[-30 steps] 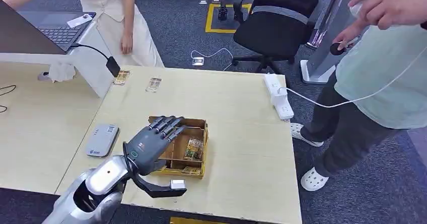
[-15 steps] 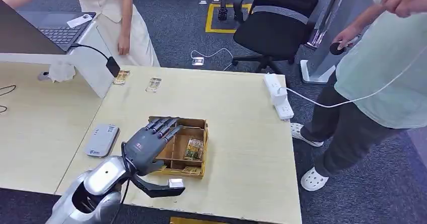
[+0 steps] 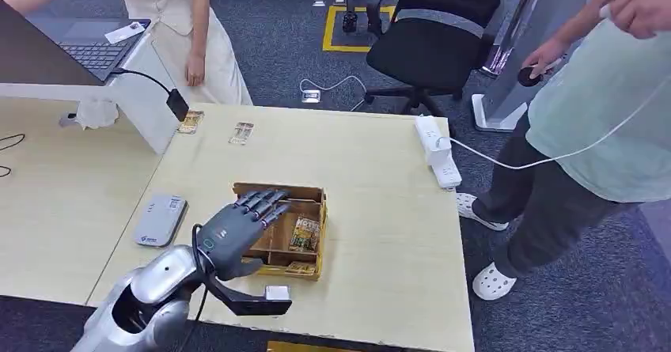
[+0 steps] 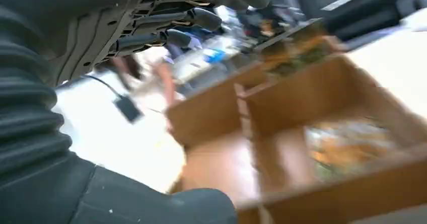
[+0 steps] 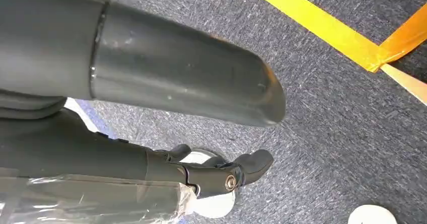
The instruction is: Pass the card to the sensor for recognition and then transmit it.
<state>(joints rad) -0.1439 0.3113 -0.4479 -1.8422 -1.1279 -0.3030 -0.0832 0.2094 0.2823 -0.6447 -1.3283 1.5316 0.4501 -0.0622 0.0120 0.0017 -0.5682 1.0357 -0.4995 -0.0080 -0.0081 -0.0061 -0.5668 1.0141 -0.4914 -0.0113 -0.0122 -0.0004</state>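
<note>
A wooden compartment box (image 3: 310,197) stands near the table's front edge, with a colourful card (image 3: 305,234) lying in its right compartment. My left hand (image 3: 236,231) hovers over the box's left compartments, fingers stretched out and apart, holding nothing. In the left wrist view the fingers (image 4: 171,20) reach above the box (image 4: 302,93) and the blurred card (image 4: 347,146). The grey-white sensor (image 3: 161,219) lies on the table left of the box. My right hand (image 5: 201,133) hangs above the carpet, thumb away from the fingers, holding nothing.
Two more cards (image 3: 191,121) (image 3: 241,133) lie at the table's far edge. A power strip (image 3: 437,151) sits at the right edge, beside a standing person (image 3: 585,138). Another person (image 3: 186,28) stands behind the table by a laptop (image 3: 87,51). An office chair (image 3: 431,39) is beyond.
My left hand has sunk a little lower and nearer over the box's left side. The person on the right has moved their raised hand.
</note>
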